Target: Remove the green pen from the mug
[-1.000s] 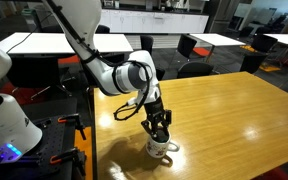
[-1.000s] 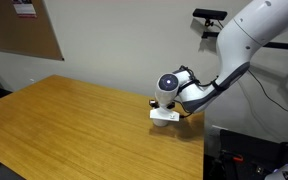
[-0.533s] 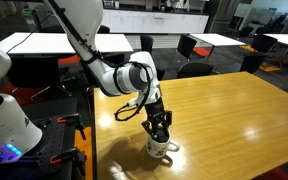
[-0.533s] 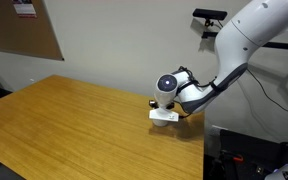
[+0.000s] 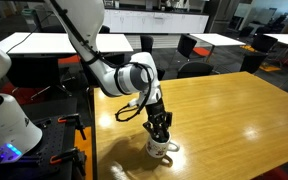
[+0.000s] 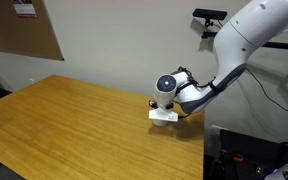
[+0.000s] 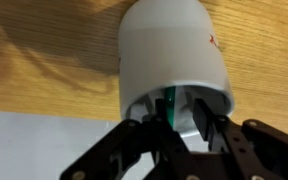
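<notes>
Green pen (image 7: 169,103): in the mug (image 7: 174,50), standing just inside the rim between the fingers of the gripper (image 7: 181,122), as the wrist view shows.

Change over the last second: the gripper has closed partway. Arm, gripper and mug sit in the same places in both exterior views.

Judgement: the descent appears complete and the gripper is closing for the grasp. The lift is yet to show.

Jaws: narrowing, one finger either side of the pen, reaching into the mouth of the mug. Whether they actually pinch the pen cannot be told.

Materials:
- The mug is smooth glazed white ceramic, cylindrical and pale within, with small reddish marks on its side. It is likely to slide or tip if a finger catches the rim.
- The pen is a thin, straight, dark green stick, probably hard and slick.
- The table (image 5: 234,110) is glossy varnished light wood, and the mug stands near its edge.
</notes>
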Available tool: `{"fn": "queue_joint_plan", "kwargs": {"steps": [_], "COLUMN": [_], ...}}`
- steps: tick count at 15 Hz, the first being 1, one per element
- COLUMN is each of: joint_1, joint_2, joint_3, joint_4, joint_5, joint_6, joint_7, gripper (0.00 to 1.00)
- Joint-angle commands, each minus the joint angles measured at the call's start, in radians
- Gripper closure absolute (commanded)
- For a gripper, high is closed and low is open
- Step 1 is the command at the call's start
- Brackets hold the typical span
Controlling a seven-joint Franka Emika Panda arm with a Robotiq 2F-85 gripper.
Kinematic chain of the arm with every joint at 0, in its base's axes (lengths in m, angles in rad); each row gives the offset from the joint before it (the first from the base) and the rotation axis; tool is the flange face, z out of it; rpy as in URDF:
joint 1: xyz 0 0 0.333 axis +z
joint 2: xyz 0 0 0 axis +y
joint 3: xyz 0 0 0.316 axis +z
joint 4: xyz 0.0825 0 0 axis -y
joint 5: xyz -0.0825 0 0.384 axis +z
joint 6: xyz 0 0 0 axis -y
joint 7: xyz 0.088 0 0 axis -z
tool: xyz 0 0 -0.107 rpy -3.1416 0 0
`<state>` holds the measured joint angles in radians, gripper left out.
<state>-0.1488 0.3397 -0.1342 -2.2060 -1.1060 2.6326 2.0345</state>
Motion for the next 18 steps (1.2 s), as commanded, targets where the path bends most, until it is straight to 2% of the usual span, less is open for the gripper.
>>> {"fn": "queue_joint_plan", "kwargs": {"steps": [1, 2, 3, 4, 5, 6, 8, 9, 18], "joint_1": [0.026, 0.027, 0.027, 0.028, 0.029, 0.030, 0.032, 0.034, 0.056], "joint_2": [0.012, 0.012, 0.013, 0.014, 0.014, 0.015, 0.015, 0.014, -0.028], "joint_3": [-0.023, -0.024, -0.025, -0.026, -0.026, -0.027, -0.028, -0.028, -0.044], "joint_4": [0.023, 0.024, 0.025, 0.026, 0.027, 0.029, 0.030, 0.029, 0.000], "joint_5": [0.021, 0.021, 0.021, 0.022, 0.022, 0.021, 0.020, 0.018, -0.021], "joint_6": [-0.020, -0.021, -0.021, -0.022, -0.023, -0.023, -0.024, -0.024, -0.030], "joint_7": [0.001, 0.002, 0.002, 0.001, 0.001, 0.002, 0.003, 0.005, 0.034], "gripper": [0.69, 0.77, 0.76, 0.81, 0.91, 0.88, 0.99, 0.97, 0.97]}}
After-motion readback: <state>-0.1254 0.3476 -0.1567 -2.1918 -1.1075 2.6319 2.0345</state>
